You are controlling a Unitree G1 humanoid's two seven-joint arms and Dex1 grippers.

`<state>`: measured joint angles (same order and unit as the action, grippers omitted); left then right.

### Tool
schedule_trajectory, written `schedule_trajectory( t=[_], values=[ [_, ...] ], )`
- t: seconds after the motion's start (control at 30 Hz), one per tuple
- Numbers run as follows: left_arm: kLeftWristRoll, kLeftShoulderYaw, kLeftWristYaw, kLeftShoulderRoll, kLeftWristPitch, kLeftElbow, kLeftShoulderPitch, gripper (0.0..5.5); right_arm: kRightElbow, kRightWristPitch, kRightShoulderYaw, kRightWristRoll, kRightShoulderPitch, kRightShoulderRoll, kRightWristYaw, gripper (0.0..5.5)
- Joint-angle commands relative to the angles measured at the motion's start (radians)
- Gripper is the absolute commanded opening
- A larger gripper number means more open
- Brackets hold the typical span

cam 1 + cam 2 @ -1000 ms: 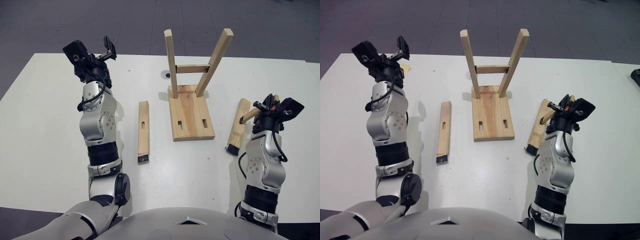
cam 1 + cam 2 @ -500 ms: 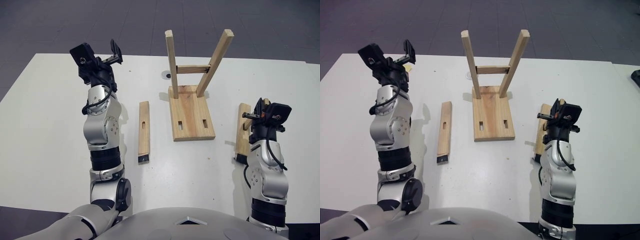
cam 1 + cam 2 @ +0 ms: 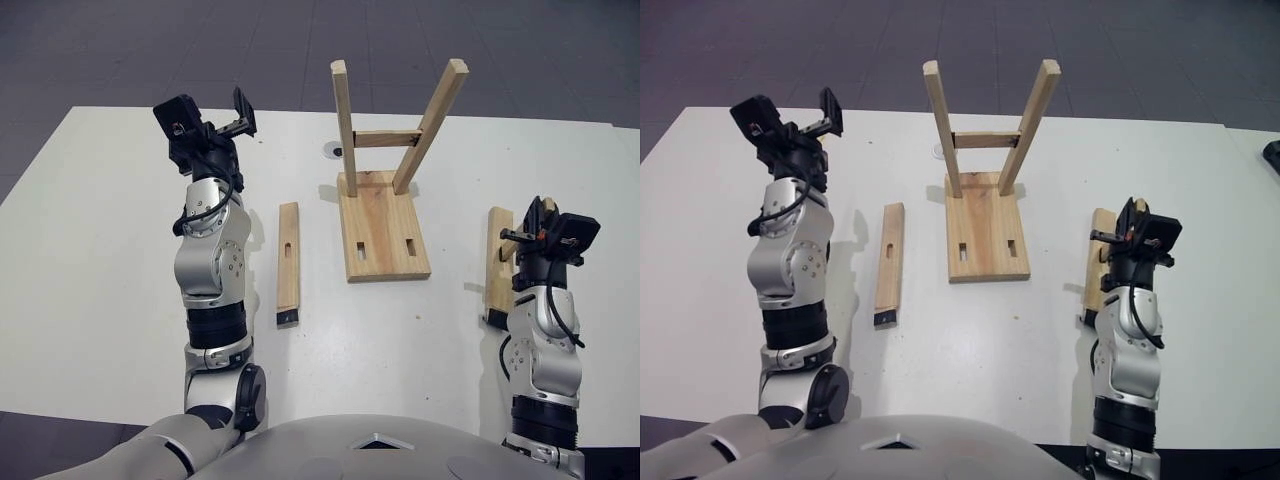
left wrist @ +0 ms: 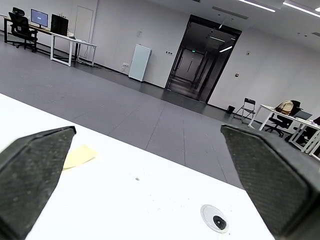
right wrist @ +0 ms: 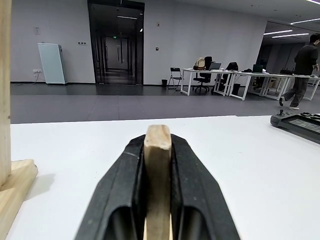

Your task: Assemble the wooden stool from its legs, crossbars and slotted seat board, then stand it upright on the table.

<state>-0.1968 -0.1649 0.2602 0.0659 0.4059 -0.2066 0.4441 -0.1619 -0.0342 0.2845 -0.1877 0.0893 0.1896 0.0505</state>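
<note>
Moved: left claw [image 3: 231, 119] closer to seat board [image 3: 383, 238]; loose leg [image 3: 498, 262] right of it straightened.
left claw: spread open.
right claw [image 3: 1137, 226]: clenched on crossbar [image 5: 158, 150], right of seat board.

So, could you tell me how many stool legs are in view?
4 legs: two upright in the seat board, one lying left of it, one lying beside the right gripper.

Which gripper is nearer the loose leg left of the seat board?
Left. The left gripper hangs open beyond the loose leg, to its left; right gripper, shut on a crossbar, is across the seat board.
</note>
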Motion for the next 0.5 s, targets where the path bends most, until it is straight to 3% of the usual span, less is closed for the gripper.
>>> schedule_trajectory(
  t=[0.03,0.5],
  values=[
    [0.012,0.021,0.000,0.010,-0.001,0.029,0.075,5.40,0.243,-0.142,0.017,-0.024,0.085,-0.078,0.030,0.42],
    [0.021,0.023,-0.006,0.006,-0.008,0.033,0.066,5.40,0.425,0.089,-0.017,0.009,0.212,-0.108,-0.063,0.42]
  ],
)
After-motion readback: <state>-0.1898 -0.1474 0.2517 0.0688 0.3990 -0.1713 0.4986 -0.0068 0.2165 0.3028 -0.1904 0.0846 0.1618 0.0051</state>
